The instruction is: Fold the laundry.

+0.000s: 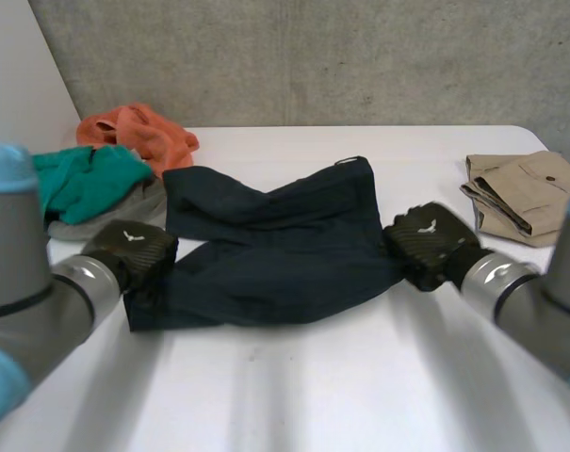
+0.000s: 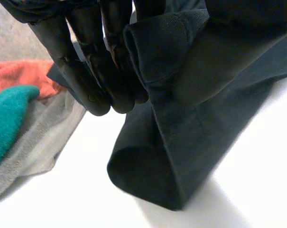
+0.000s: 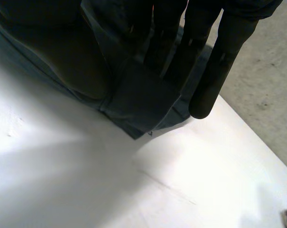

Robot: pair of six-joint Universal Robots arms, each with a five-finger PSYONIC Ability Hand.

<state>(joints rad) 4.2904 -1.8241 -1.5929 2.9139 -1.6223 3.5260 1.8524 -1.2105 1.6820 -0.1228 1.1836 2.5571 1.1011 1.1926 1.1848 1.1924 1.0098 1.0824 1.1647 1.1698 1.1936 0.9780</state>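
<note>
A dark navy garment lies spread and rumpled across the middle of the white table. My left hand is at its near left corner. In the left wrist view the fingers pinch a folded edge of the garment against the thumb, with the corner raised off the table. At the garment's right edge sits my right hand. Its straight fingers lie over the cloth and press it to the thumb behind.
An orange cloth, a teal cloth and a grey one are piled at the back left, close to my left hand. A folded tan garment lies at the right edge. A concrete wall stands behind the table.
</note>
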